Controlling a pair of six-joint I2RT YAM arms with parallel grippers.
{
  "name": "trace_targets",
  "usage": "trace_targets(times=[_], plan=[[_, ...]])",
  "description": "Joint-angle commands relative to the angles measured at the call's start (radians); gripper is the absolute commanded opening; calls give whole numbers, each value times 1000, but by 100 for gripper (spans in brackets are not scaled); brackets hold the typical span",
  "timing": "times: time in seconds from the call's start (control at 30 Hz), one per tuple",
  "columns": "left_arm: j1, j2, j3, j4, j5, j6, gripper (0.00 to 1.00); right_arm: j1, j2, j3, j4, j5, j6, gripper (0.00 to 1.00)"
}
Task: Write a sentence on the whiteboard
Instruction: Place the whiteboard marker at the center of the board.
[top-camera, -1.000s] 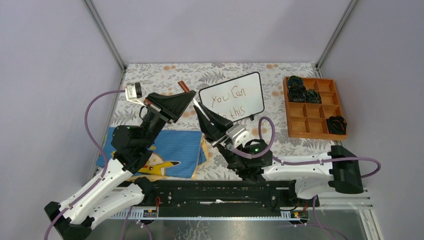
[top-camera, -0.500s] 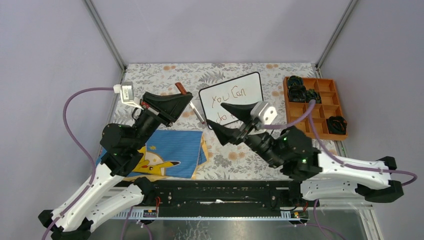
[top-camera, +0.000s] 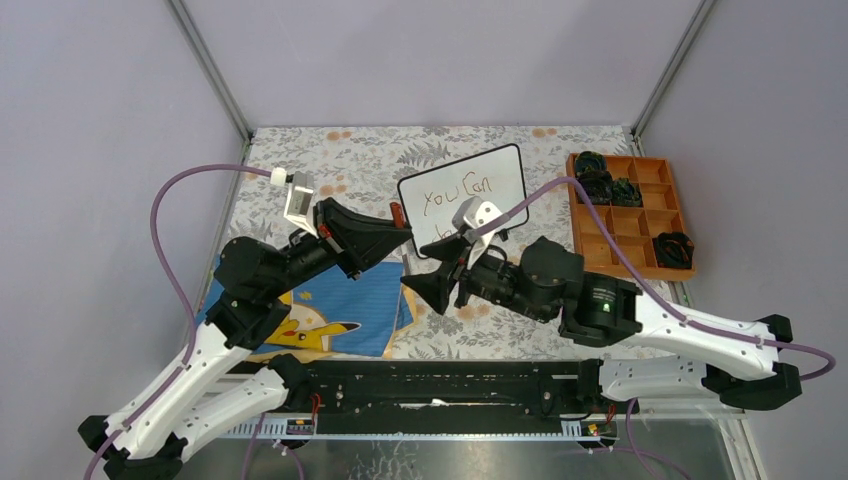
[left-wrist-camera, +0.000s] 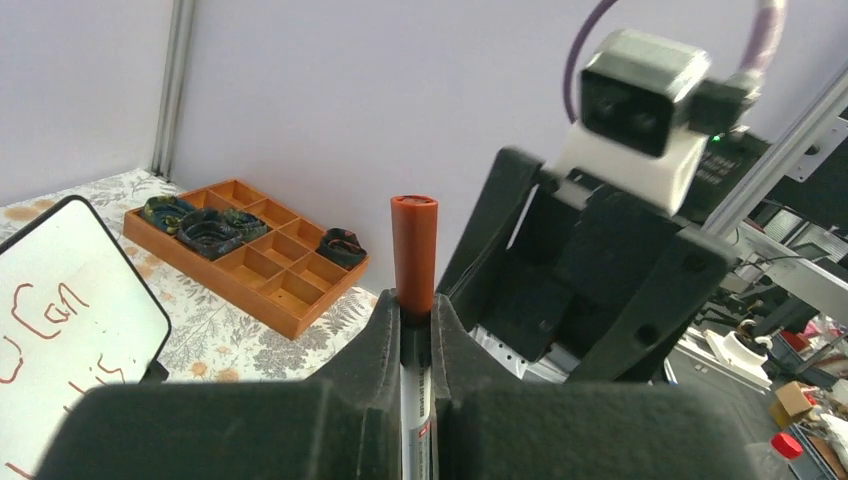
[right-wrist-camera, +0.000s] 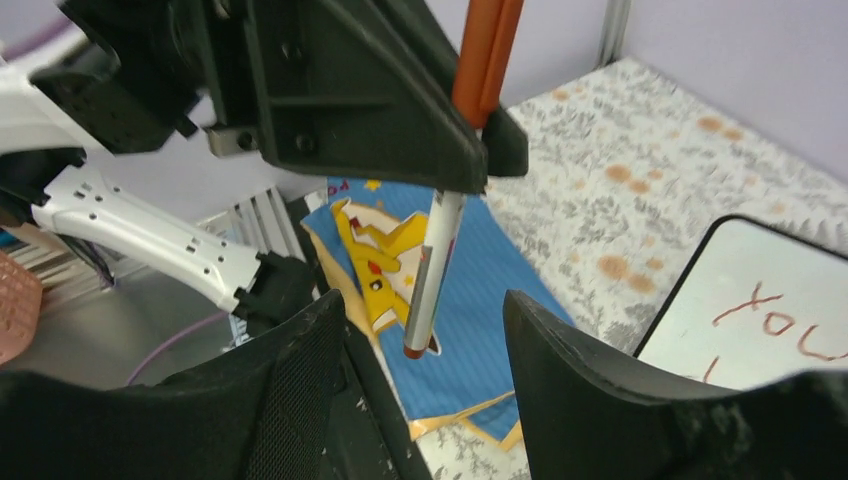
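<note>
Orange-capped, the one marker (left-wrist-camera: 414, 250) is clamped in left pincer (left-wrist-camera: 415, 312); right pincer (right-wrist-camera: 420, 312) gapes empty.

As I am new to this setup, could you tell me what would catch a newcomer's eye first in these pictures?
Mid-table, the left gripper is shut on a red-capped marker, and the right gripper has open jaws flanking the marker's lower end. Behind them sits the whiteboard, its reddish-brown sentence showing "You Can"; an orange tray sits at far right.
</note>
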Motion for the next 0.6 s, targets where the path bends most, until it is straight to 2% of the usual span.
trace_targets(times=[0.0, 0.27, 0.57], plan=[[2, -20, -7, 12, 61, 18, 0, -20, 1, -23, 36, -55, 84, 64], [2, -22, -28, 48, 87, -11, 0, -50, 1, -67, 168, -39, 145, 54], [3, -32, -48, 60, 87, -20, 0, -59, 27, -66, 205, -59, 170, 42]])
